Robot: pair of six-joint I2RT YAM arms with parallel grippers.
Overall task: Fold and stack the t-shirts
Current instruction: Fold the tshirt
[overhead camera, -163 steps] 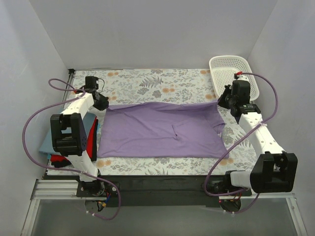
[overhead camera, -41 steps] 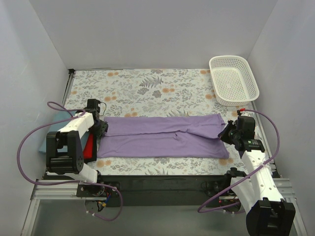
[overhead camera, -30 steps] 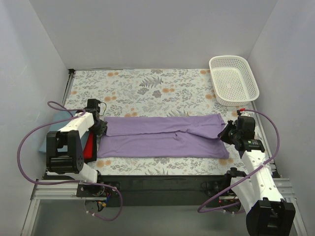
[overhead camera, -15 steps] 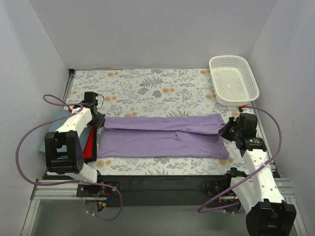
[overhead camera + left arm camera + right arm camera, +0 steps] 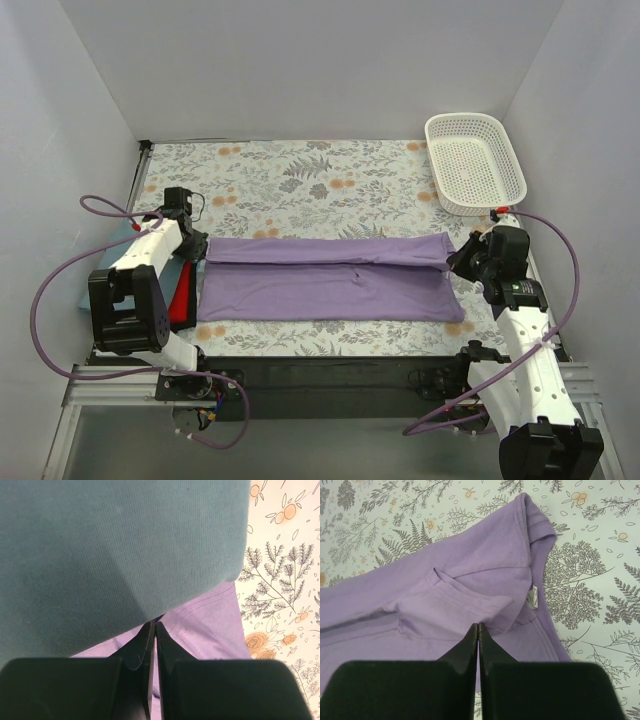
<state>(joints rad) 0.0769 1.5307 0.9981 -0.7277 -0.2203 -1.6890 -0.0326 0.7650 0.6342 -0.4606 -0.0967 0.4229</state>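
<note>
across the floral cover (image 5: 300, 180) lies the folded lilac t-shirt (image 5: 330, 285).

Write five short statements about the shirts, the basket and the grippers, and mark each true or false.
1. The purple shirt lies folded into a long band. True.
2. The basket holds a shirt. False: nothing lies in it.
3. The right gripper has its jaws wide open. False: the jaws are shut, over the shirt's right end.
4. A red shirt lies left of the purple shirt. True.
5. The left gripper is at the purple shirt's left end. True.
</note>
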